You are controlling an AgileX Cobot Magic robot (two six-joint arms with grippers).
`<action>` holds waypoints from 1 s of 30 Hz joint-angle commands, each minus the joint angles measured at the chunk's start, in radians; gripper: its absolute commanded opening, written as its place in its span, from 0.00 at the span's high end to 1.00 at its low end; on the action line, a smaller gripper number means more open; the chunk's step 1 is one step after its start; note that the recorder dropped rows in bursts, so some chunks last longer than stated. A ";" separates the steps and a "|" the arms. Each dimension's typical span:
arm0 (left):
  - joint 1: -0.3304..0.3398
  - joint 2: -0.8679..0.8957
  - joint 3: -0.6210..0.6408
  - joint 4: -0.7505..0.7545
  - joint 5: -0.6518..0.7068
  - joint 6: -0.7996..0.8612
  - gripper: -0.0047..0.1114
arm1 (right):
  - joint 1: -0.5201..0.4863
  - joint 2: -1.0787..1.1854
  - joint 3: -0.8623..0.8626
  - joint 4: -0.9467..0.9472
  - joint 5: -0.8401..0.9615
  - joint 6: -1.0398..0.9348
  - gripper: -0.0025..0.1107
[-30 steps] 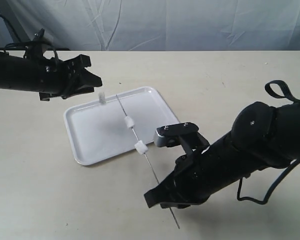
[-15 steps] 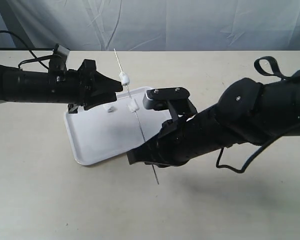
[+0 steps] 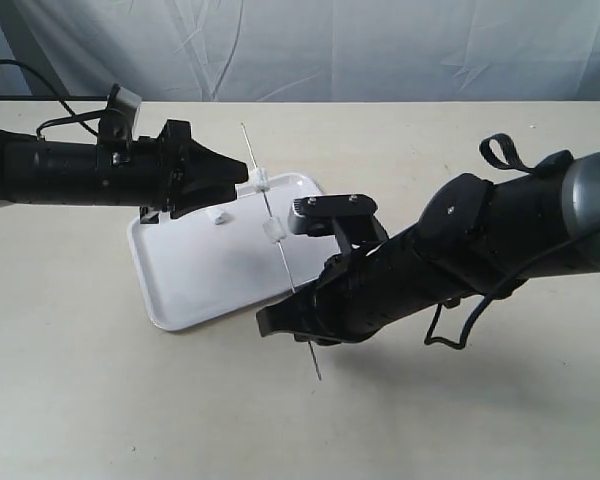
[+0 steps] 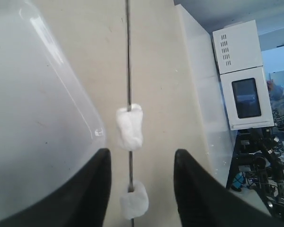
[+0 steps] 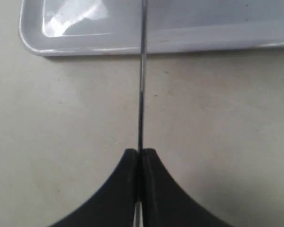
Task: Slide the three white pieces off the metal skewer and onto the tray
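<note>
The metal skewer (image 3: 285,262) hangs tilted above the tray (image 3: 195,285), and my right gripper (image 3: 298,322) is shut on its lower part. In the right wrist view the rod (image 5: 141,90) runs out from between the pressed jaws (image 5: 139,153). Two white pieces (image 3: 259,180) (image 3: 273,231) are threaded on it. A third piece (image 3: 218,215) lies loose on the tray. My left gripper (image 3: 244,172) is open just short of the skewer. In the left wrist view one piece (image 4: 133,205) shows between its fingers (image 4: 102,182), and the other (image 4: 129,126) is just past the tips.
Everything rests on a beige table (image 3: 100,400) with a pale cloth backdrop behind it. A loose black strap (image 3: 500,150) loops off my right arm. The tray's rounded corner (image 5: 35,45) lies just ahead of the right gripper.
The right arm has shifted the skewer forward. The upper piece now sits higher, beside the left fingertips. The left arm has shifted and turned, and its gripper has opened wider.
</note>
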 commanded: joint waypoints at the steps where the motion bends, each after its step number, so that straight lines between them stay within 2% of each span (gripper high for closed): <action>1: 0.000 0.003 0.004 -0.016 -0.029 0.009 0.60 | -0.005 0.001 -0.004 0.003 0.029 0.001 0.98; 18: 0.000 0.003 0.004 -0.016 -0.045 0.009 0.60 | -0.003 0.001 -0.053 0.011 0.112 -0.010 0.98; 21: 0.000 0.003 0.004 -0.016 -0.050 0.009 0.64 | -0.003 0.001 -0.053 0.011 0.114 -0.010 0.98; 26: 0.000 0.003 0.004 -0.016 -0.048 0.009 0.76 | -0.003 0.001 -0.053 0.011 0.114 -0.010 0.98; 30: 0.000 0.003 0.004 -0.016 -0.052 0.009 0.77 | -0.003 0.001 -0.053 0.011 0.118 -0.010 0.98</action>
